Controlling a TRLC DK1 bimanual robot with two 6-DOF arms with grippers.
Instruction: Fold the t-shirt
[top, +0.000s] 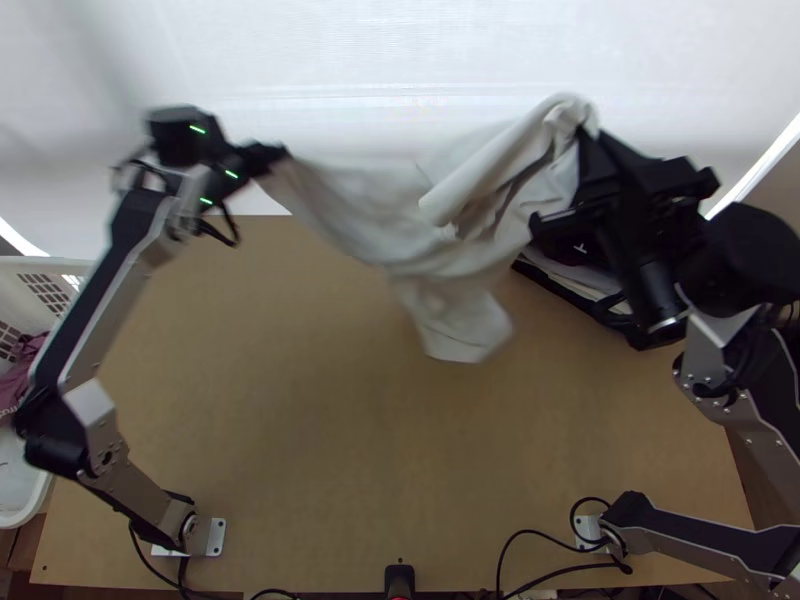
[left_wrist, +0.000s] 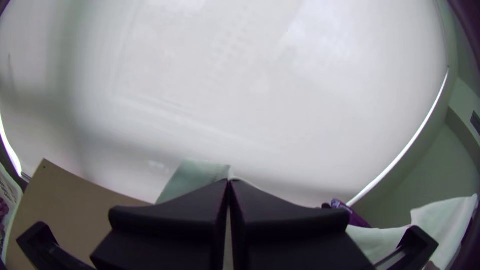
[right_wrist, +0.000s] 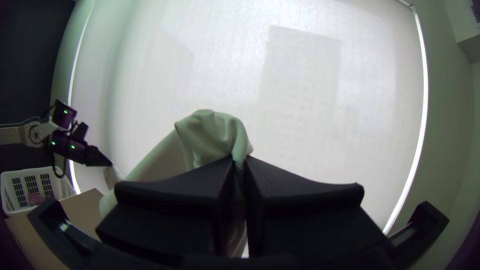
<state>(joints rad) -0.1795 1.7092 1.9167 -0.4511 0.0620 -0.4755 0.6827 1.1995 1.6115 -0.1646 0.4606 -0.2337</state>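
T-shirt (top: 400, 215) hangs rumpled over the worktop's (top: 300, 420) far part, slung crosswise between left end effector (top: 277, 160) and right end effector (right_wrist: 240, 161), both clamped on cloth, its long axis probably sideways, though blurred, so lowering should keep that span level.

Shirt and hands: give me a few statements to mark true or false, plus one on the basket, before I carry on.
1. The left hand grips the shirt. True.
2. The shirt lies spread flat on the table. False: it hangs in loose folds between the hands.
3. The right hand is open and holds nothing. False: it is shut on the shirt.
4. The basket is at the table's left side, with purplish cloth inside. True.
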